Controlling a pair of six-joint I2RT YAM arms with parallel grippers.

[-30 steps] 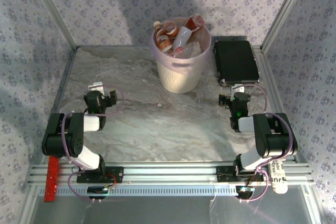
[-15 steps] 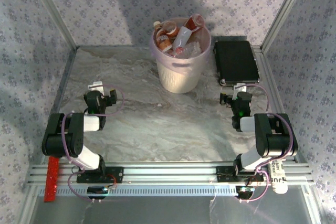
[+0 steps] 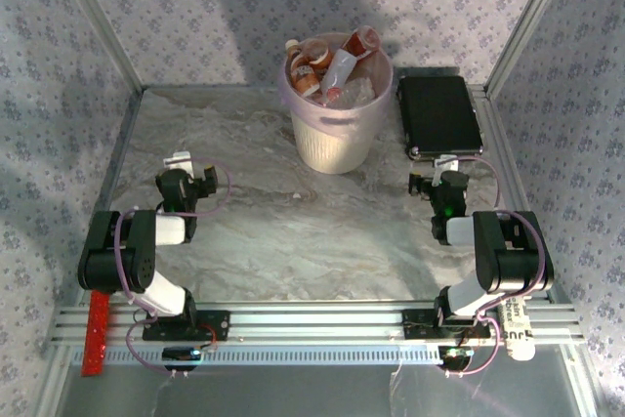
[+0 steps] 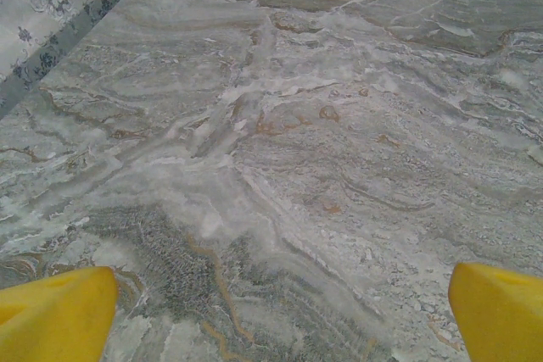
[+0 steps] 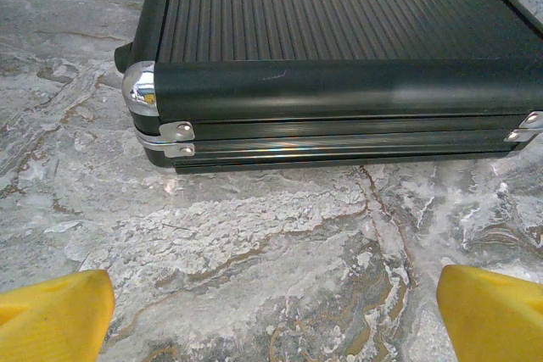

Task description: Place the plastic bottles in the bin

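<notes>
The bin (image 3: 333, 142), a pale ribbed bucket, stands at the back middle of the marble table. Several plastic bottles (image 3: 335, 69) are piled in it, their reddish-brown and clear bodies poking above the rim. One white bottle (image 3: 518, 330) with dark lettering lies on the metal rail at the near right, beside the right arm's base. My left gripper (image 3: 190, 169) rests low over the left of the table, open, with bare marble between its yellow fingertips (image 4: 55, 315). My right gripper (image 3: 435, 172) is also open and empty, just in front of the black case.
A flat black ribbed case (image 3: 439, 114) lies right of the bin, and its near edge (image 5: 339, 91) spans the right wrist view. A red bar (image 3: 98, 331) lies at the near left by the rail. Patterned walls enclose the table on three sides.
</notes>
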